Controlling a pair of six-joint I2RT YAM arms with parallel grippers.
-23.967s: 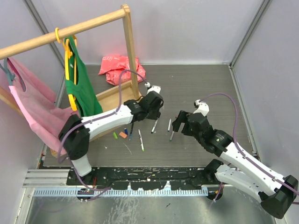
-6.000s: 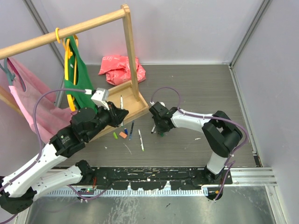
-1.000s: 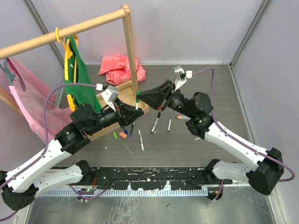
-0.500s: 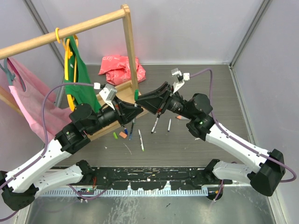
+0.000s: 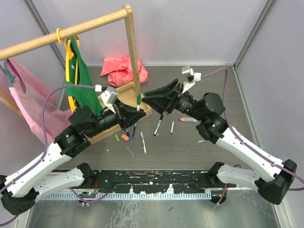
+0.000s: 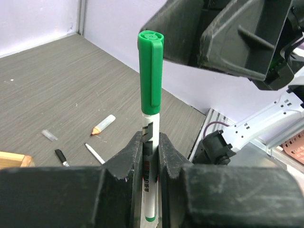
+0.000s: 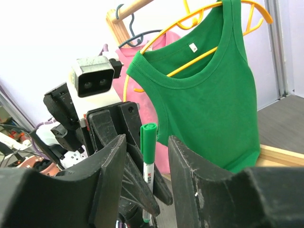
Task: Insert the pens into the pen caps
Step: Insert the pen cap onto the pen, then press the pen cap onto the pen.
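My left gripper is shut on the white barrel of a pen and holds it upright above the table. A green pen cap sits on the pen's top end. Just to the right of the cap, my right gripper is open and holds nothing; its jaws stand wide on either side of the cap without touching it. On the table lie more pens, an orange-tipped pen, and loose green and orange caps.
A wooden clothes rack stands at the back left with a green tank top on a yellow hanger and a pink garment. Its wooden base lies just behind the left gripper. A pink-red bag lies at the back.
My right gripper has opened off the green cap and drawn back a little to the right. The cap stays on the pen in the left gripper, which has moved up from the table.
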